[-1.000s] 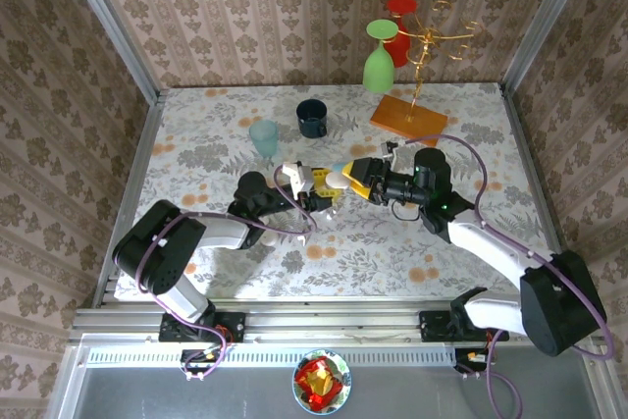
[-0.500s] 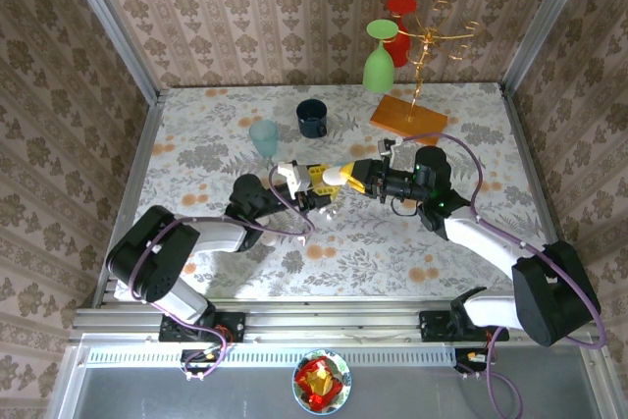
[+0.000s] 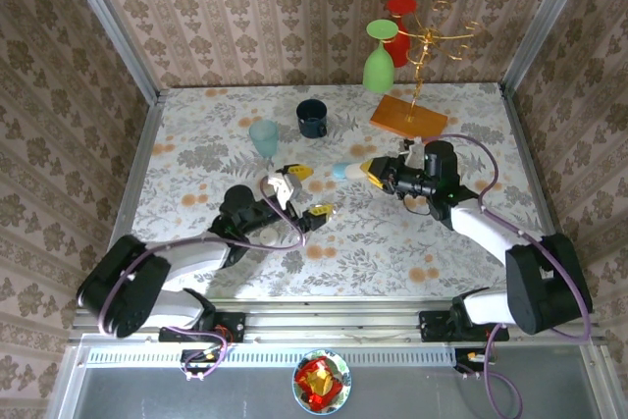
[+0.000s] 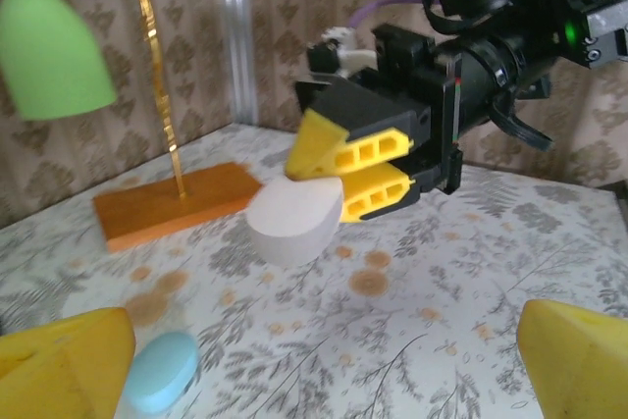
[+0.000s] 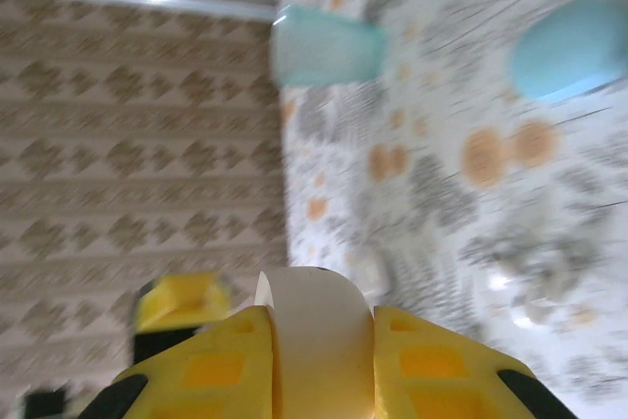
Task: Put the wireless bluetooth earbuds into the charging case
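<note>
**White case (image 4: 289,233) clenched by right gripper (image 5: 321,336); left gripper (image 3: 307,191) splayed**

Right jaws pinch the case between them, off the table (image 3: 392,242). Left jaws stand wide apart, gripping nothing, facing the case. Blue pebble (image 4: 162,372) lies on the table well below the jaws. Earbuds: too small to pick out.

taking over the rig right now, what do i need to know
Left hand: open, empty, above the table.
Right hand: shut on the white case, held off the table.
A pale blue oval thing lies on the table below the two hands.
Earbuds: too small to pick out for sure.
Done: case is gripped.
Left: find the earbuds and seat them in the case, as far as I can tell.
</note>
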Available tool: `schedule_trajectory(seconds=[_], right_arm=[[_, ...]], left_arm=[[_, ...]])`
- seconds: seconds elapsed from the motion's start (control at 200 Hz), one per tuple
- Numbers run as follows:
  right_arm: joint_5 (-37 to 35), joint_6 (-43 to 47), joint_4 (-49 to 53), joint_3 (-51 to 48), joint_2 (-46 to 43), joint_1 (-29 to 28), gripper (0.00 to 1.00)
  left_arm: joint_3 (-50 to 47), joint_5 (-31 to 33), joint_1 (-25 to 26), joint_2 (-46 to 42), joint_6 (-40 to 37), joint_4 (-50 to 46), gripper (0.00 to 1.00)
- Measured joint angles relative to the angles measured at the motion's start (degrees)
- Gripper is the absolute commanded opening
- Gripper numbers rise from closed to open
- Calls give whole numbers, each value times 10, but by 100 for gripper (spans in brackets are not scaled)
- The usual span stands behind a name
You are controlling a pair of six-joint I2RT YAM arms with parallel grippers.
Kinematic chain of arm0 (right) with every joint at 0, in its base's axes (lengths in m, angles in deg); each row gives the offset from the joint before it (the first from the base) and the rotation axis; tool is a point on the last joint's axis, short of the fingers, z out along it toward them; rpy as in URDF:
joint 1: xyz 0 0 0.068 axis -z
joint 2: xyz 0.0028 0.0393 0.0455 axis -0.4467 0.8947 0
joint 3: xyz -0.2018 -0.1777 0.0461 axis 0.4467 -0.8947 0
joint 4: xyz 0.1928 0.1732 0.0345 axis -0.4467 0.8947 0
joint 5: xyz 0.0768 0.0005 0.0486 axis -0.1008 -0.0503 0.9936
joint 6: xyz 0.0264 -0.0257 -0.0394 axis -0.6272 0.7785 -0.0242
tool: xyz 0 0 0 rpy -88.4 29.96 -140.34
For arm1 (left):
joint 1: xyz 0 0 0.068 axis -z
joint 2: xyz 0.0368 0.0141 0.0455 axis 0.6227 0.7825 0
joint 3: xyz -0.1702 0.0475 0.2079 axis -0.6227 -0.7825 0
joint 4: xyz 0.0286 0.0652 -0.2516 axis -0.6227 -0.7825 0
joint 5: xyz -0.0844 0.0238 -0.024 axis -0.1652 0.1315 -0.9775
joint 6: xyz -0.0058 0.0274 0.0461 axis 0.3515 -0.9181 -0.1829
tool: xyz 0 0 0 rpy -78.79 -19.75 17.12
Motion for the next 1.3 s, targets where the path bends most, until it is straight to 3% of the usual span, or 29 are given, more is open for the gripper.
schedule_trajectory(seconds=[0.37,0.61,0.815,1.105,1.3], right_arm=[[-95,100,79,12,136,35,23],[-117,125,87,12,164,46,54],[-153,164,145,26,131,47,66],[-188,210,204,43,30,47,67],[-196,219,221,42,5,47,68]], left_arm=[[0,243,43,-164,-18,-341,100],[2,350,50,-195,6,-486,100],[29,376,25,-180,40,-580,100],[98,369,-47,-102,101,-683,100],[126,351,-86,-54,124,-730,92]])
